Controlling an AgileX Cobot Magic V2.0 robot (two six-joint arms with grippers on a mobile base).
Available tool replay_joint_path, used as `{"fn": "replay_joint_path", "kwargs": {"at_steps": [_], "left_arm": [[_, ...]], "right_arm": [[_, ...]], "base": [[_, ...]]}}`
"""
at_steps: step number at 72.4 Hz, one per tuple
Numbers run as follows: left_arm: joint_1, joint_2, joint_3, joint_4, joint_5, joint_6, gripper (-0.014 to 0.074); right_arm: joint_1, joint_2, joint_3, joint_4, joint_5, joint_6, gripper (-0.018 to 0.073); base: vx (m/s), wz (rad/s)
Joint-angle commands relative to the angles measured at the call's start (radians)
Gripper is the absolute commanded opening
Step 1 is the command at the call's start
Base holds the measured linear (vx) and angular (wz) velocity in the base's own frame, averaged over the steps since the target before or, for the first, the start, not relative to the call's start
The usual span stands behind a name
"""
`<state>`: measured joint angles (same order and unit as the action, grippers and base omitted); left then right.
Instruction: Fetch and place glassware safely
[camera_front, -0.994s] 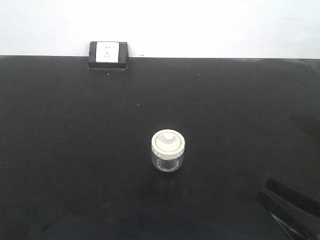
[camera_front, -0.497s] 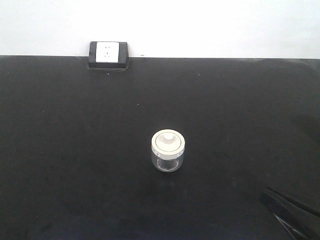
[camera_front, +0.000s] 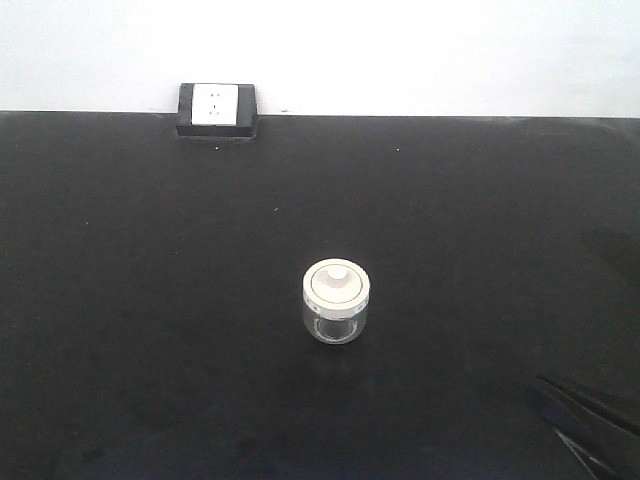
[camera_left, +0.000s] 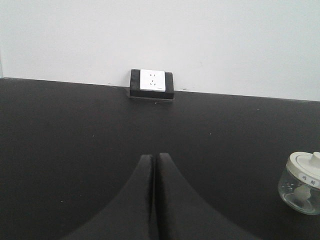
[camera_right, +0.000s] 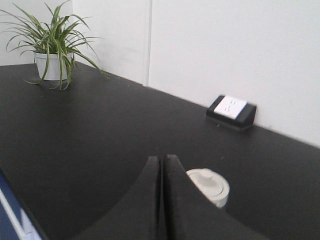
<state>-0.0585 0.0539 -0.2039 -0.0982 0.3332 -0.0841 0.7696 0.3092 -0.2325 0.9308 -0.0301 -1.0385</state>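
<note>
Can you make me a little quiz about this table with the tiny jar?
1. True or false: the jar has its lid on.
2. What sits at the table's back edge, by the wall? A) socket box B) cup C) book
3. Fill in: in the right wrist view, a potted ____ stands at the far left.

Key:
1. True.
2. A, the socket box.
3. Plant.

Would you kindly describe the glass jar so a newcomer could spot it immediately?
On the black table, in front of the wall socket box, stands a small squat clear glass jar. Its cream-white knobbed lid makes it the only pale object mid-table.
</note>
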Motion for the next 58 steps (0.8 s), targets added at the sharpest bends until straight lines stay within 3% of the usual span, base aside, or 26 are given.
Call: {"fn": "replay_joint_path", "kwargs": {"at_steps": [1, 21, 29, 45, 58], "left_arm": [[-0.006, 0.017, -0.027, -0.008, -0.072, -0.005, -0.0007], [-0.006, 0.017, -0.027, -0.008, -0.072, -0.005, -0.0007], [-0.006, 0.017, -0.027, -0.008, -0.072, -0.005, -0.0007], [-0.006, 0.017, -0.027, -0.008, -0.072, -0.005, -0.0007], [-0.006, 0.017, -0.027, -0.008, -0.072, -0.005, -0.0007]], "right_arm": [[-0.031, -0.012, -0.026, -0.097, -0.044, 0.026, -0.0008], [-0.343, -0.013, -0.026, -0.16, -0.029, 0.17, -0.0008], [-0.451, -0.013, -0.026, -0.297, -0.004, 0.284, -0.0008], [-0.602, -0.013, -0.015, -0.64, 0.014, 0.609, -0.0008], [-0.702, -0.064, 0.055, -0.774, -0.016, 0.778, -0.0008]], "base": [[0.0, 0.0], [0.0, 0.0], [0.0, 0.0], [0.0, 0.0], [0.0, 0.0]]}}
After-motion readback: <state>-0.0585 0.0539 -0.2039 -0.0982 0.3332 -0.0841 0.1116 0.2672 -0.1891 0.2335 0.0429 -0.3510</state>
